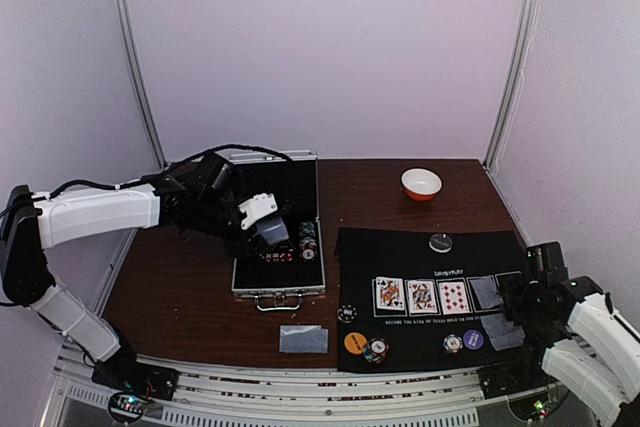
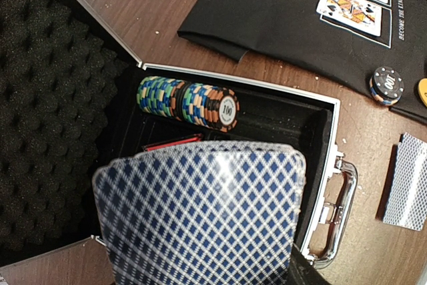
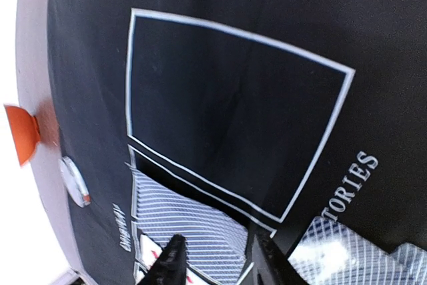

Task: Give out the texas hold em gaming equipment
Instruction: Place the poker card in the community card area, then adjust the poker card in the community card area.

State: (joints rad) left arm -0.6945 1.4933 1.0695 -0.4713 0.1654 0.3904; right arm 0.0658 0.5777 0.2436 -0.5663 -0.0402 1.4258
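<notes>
My left gripper [image 1: 270, 232] hovers over the open silver case [image 1: 278, 289], shut on blue-backed playing cards [image 2: 200, 218] that hide its fingers. A row of striped poker chips [image 2: 190, 101] lies in the case. On the black mat [image 1: 400, 247] are three face-up cards [image 1: 421, 295], a face-down card [image 1: 486, 292], another [image 1: 503, 332], chip stacks [image 1: 376, 350], an orange disc [image 1: 355, 342], a purple disc [image 1: 474, 339] and a dark disc [image 1: 440, 242]. My right gripper [image 3: 217, 265] is open just above the face-down card [image 3: 193, 228], beside an empty outlined slot [image 3: 233, 111].
A white-and-orange bowl [image 1: 421, 183] stands at the back right of the table. A face-down card pile [image 1: 303, 339] lies on the wood in front of the case handle [image 2: 337, 198]. The case lid stands upright behind the left arm. Walls enclose the table.
</notes>
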